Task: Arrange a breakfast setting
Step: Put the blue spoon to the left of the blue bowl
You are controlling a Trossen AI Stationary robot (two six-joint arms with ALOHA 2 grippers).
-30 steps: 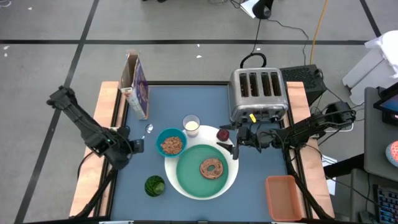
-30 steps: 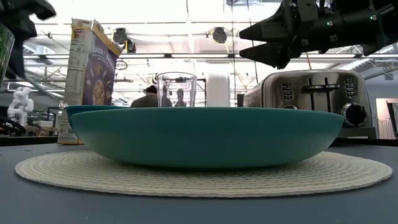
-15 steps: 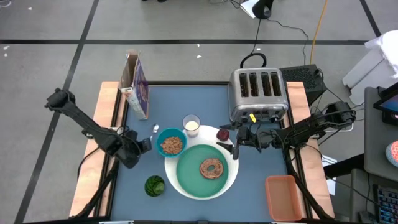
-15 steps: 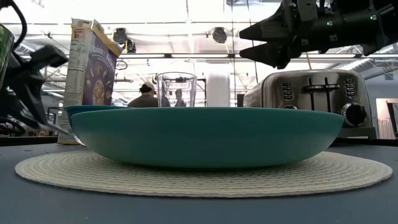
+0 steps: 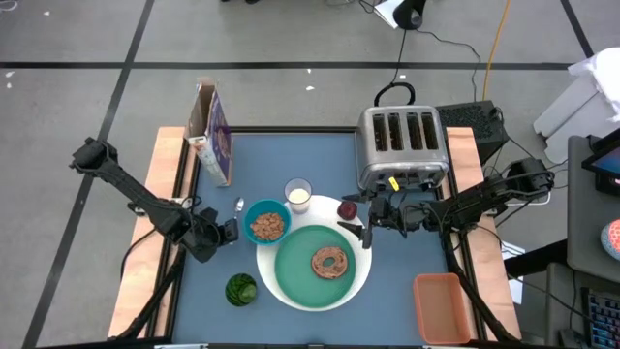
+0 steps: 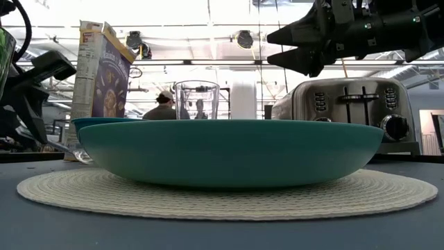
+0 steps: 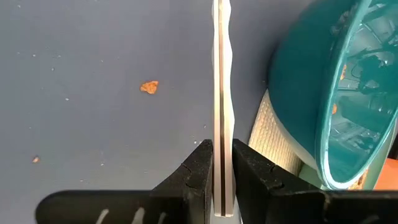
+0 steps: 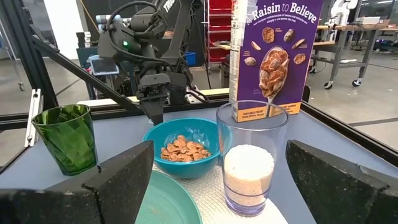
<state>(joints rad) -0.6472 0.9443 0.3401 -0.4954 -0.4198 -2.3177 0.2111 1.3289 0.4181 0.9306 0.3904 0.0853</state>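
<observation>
The teal plate [image 5: 308, 271] holds the brown bagel [image 5: 330, 262] and sits on a white woven round [image 5: 360, 283]. The small teal bowl [image 5: 266, 224] holds cereal. The glass of milk [image 5: 298, 195], red apple [image 5: 347, 208] and purple cereal box [image 5: 215, 136] stand behind them. My left gripper [image 5: 227, 233] is shut on the spoon [image 5: 238, 206] just left of the bowl. My right gripper [image 5: 366, 231] hangs open and empty above the plate's right rim, near the apple. My left gripper pinches the spoon's handle [image 7: 222, 124] between its two fingers, near the handle's free end. The spoon shows edge-on, a finger on each flat face. It sticks out forward along the fingers toward the table's far edge. Its bowl end [image 6: 73, 151] is low beside the teal bowl.
A toaster [image 5: 402, 145] stands at the back right. A green cup [image 5: 240, 289] stands near the front left and an orange bin [image 5: 441, 305] at the front right. Crumbs [image 7: 148, 87] lie on the blue table left of the bowl.
My left gripper has come down and moved toward the table's right, up to the teal bowl, carrying the spoon. The spoon's bowl end now sits low beside the teal bowl.
</observation>
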